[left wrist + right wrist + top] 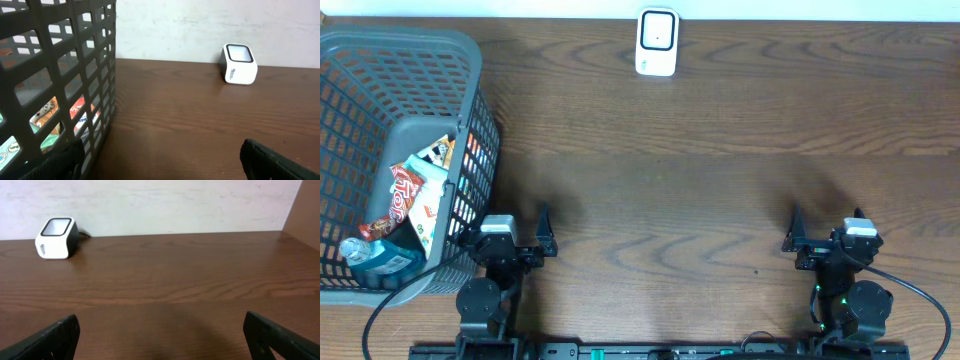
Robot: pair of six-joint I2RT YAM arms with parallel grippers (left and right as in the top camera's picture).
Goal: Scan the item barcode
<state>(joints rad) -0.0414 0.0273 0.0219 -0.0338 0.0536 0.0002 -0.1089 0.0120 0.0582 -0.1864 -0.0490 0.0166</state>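
The items lie in a grey mesh basket (470, 60) at the table's left: a red snack pack (407, 192), a white-and-green pack (430, 208) and a blue pack (382, 260). No barcode shows on any of them. A white barcode scanner (657, 42) stands at the far edge, and it also shows as the scanner (240, 64) and the scanner (56, 238) in the wrist views. My left gripper (508, 220) is open beside the basket's right wall, holding nothing. My right gripper (826, 217) is open at the near right, also holding nothing.
The basket (102, 75) fills the left of the left wrist view, its wall touching or nearly touching my left gripper's (160, 160) left finger. Bare brown table lies ahead of my right gripper (162, 337). A pale wall runs behind the table.
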